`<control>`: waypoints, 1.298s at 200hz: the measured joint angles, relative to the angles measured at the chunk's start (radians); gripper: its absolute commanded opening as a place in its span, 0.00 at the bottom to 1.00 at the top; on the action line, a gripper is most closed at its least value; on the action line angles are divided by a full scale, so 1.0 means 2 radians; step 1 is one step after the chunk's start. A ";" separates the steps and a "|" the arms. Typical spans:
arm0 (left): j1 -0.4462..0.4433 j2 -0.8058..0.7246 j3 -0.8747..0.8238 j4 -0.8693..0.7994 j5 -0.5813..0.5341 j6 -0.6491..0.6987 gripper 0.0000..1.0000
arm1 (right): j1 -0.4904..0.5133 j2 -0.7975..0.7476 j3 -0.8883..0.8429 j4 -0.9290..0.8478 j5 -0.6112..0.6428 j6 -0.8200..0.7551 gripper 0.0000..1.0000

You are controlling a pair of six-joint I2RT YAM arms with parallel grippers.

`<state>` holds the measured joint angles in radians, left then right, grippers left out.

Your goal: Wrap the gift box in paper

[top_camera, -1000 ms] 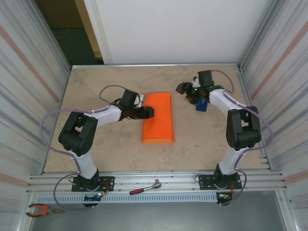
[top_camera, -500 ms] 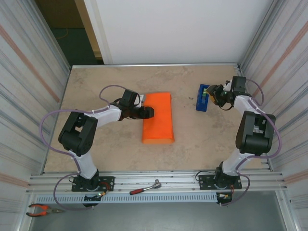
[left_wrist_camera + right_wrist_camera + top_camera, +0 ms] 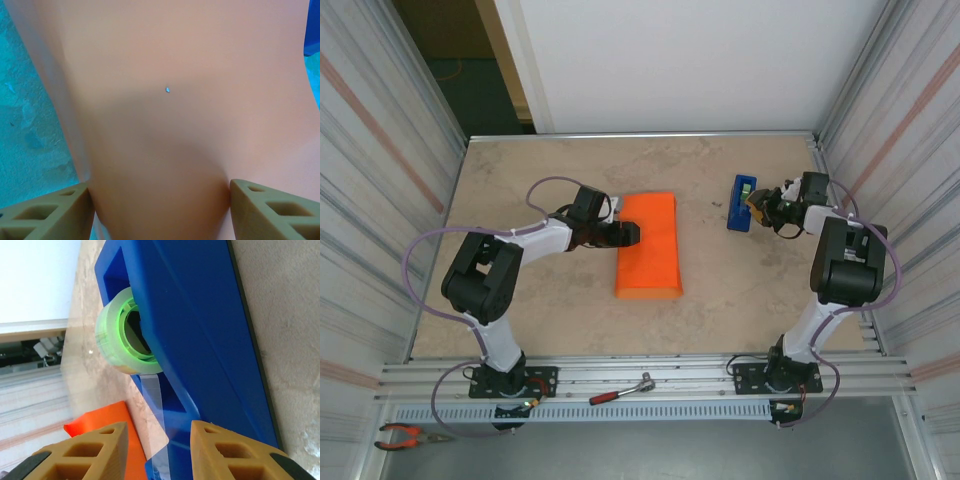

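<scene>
The orange paper (image 3: 652, 248) lies folded into a long bundle at the table's middle; the gift box is hidden under it. My left gripper (image 3: 628, 233) reaches in from the bundle's left edge. In the left wrist view its fingers (image 3: 55, 210) press both sides of an orange paper bulge (image 3: 165, 125), and the left gripper (image 3: 160, 195) is part open around it. A blue tape dispenser (image 3: 741, 203) stands to the right. My right gripper (image 3: 761, 205) sits just right of it, open. In the right wrist view a loose clear tape strip (image 3: 155, 395) hangs from the green roll (image 3: 117, 340) between the right gripper's (image 3: 159, 432) fingers, untouched.
Corrugated metal walls close in the beige table (image 3: 540, 170) on the left and right, with a white wall behind. On the front rail lie a red-handled wrench (image 3: 620, 390) and orange-handled pliers (image 3: 405, 435).
My right arm swung from over the dispenser to its right side, and its jaws narrowed around the tape strip. The left arm and the paper have not moved.
</scene>
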<state>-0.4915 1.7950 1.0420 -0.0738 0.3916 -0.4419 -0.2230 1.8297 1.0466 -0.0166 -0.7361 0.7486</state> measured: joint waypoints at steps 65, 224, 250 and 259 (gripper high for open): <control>0.000 0.000 0.000 0.000 0.000 0.000 0.67 | -0.001 0.016 -0.002 0.033 -0.021 0.004 0.26; 0.000 0.000 0.000 0.000 0.000 0.000 0.66 | -0.001 0.031 -0.021 0.088 -0.046 0.028 0.00; 0.000 0.000 0.000 0.000 0.000 0.000 0.66 | -0.002 0.021 -0.036 0.111 -0.044 0.049 0.00; 0.000 0.000 0.000 0.000 0.000 0.000 0.66 | -0.002 0.014 -0.042 0.119 -0.044 0.057 0.00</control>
<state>-0.4911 1.7950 1.0424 -0.0738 0.3916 -0.4419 -0.2264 1.8572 0.9619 0.2207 -0.8234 0.8635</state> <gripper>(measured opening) 0.661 0.042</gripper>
